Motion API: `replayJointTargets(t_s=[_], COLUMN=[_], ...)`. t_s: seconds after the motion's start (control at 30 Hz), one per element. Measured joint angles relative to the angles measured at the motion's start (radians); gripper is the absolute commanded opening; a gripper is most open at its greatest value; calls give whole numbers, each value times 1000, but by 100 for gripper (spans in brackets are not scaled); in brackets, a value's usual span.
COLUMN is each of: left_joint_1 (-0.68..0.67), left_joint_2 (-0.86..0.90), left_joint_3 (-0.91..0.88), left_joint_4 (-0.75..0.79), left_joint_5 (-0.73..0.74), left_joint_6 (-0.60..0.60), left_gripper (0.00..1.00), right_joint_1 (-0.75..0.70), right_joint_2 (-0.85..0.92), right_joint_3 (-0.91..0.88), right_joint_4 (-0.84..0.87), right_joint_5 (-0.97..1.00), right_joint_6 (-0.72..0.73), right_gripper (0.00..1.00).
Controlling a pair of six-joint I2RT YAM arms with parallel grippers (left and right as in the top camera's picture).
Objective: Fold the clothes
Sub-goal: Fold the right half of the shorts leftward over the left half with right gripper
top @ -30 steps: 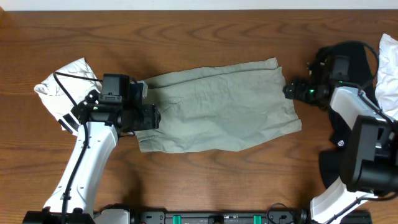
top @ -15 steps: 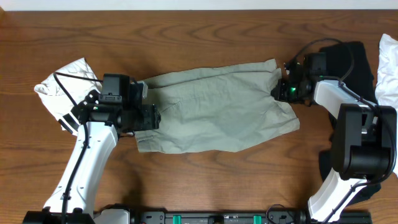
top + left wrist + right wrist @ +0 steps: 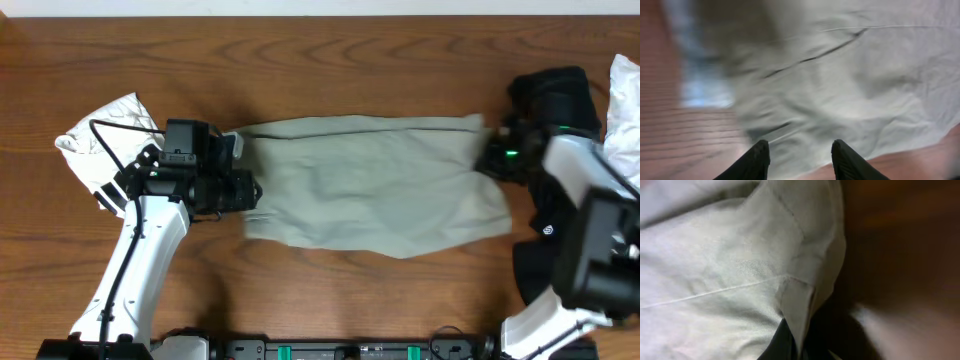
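Note:
A pale grey-green garment (image 3: 375, 185) lies stretched flat across the middle of the table. My right gripper (image 3: 490, 158) is shut on the garment's right edge. In the right wrist view a fold of that hem (image 3: 797, 305) runs down between the dark fingers of the right gripper (image 3: 800, 347). At the garment's left edge my left gripper (image 3: 248, 190) hovers. Its two black fingertips (image 3: 757, 160) stand apart over the garment (image 3: 850, 75), and the left gripper (image 3: 802, 157) holds nothing. That view is blurred.
A crumpled white cloth (image 3: 105, 135) lies at the far left beside my left arm. A black cloth (image 3: 550, 90) and another white cloth (image 3: 625, 95) sit at the far right behind my right arm. Bare wooden table (image 3: 330, 300) runs along the front.
My right gripper closed on the garment's right edge and pulled it right, drawing the cloth flatter. The left edge slid right under my left gripper, whose fingers have narrowed.

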Motion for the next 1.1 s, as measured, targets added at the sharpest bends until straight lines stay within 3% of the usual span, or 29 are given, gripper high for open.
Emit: replayJointTargets(t_s=[0.17,0.4,0.6,0.87,1.1], left_joint_1=[0,0,0,0,0], left_joint_2=[-13,-19,-19,-19,-19], left_joint_3=[0,0,0,0,0], left_joint_4=[-11,-11,-11,-18,-22], left_joint_5=[27,33,35,36,36], left_joint_6=[0,0,0,0,0], left_gripper=[43,43,43,43,43], right_joint_1=[-126,-86,134,499,721], right_joint_2=[-158,-253,-252,-241,-109], right_joint_3=[134,216,214,214,214], right_joint_4=[-121,-241,-274,-163,-99], right_joint_5=[56,82,91,130,174], right_joint_6=[-11,-35,-10,130,235], right_gripper=[1,1,1,1,1])
